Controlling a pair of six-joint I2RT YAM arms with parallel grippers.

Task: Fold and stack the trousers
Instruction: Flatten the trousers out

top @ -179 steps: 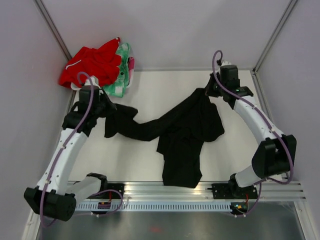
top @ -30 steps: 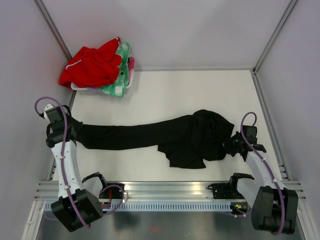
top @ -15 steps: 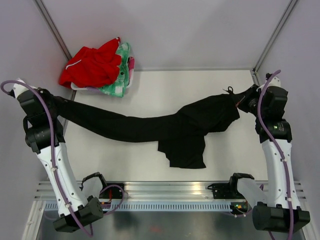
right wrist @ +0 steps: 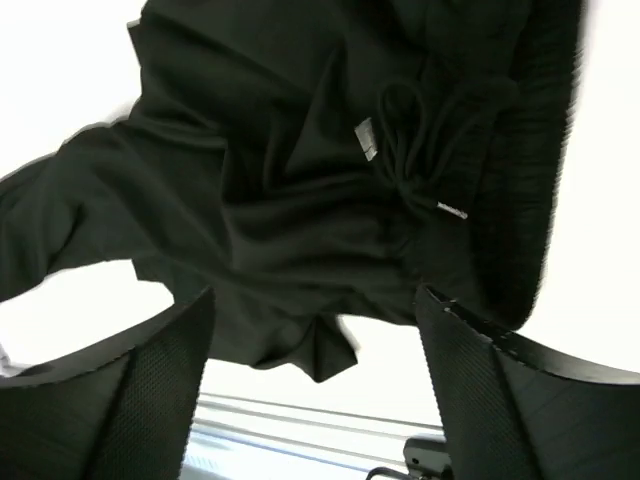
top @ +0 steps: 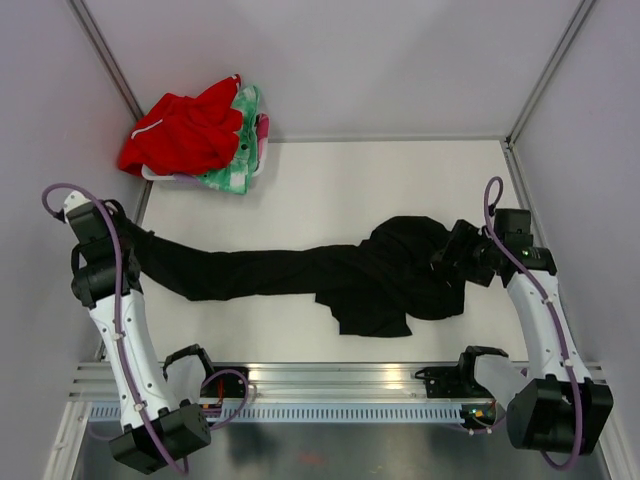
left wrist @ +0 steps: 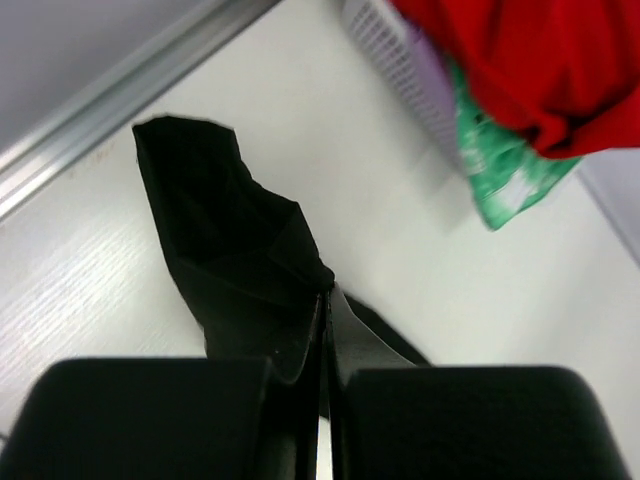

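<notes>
both your arms bend low: left end effector (left wrist: 322,345) clamps the black trousers' (top: 300,272) leg end, right end effector (top: 452,258) gapes wide over the bunched waist; the trousers lie stretched left-to-right across the near counter (top: 380,180).

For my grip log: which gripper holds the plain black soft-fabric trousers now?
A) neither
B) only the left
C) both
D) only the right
B: the left gripper is shut on a leg end of the black trousers, while the right gripper stands wide open over the drawstring waist.
</notes>
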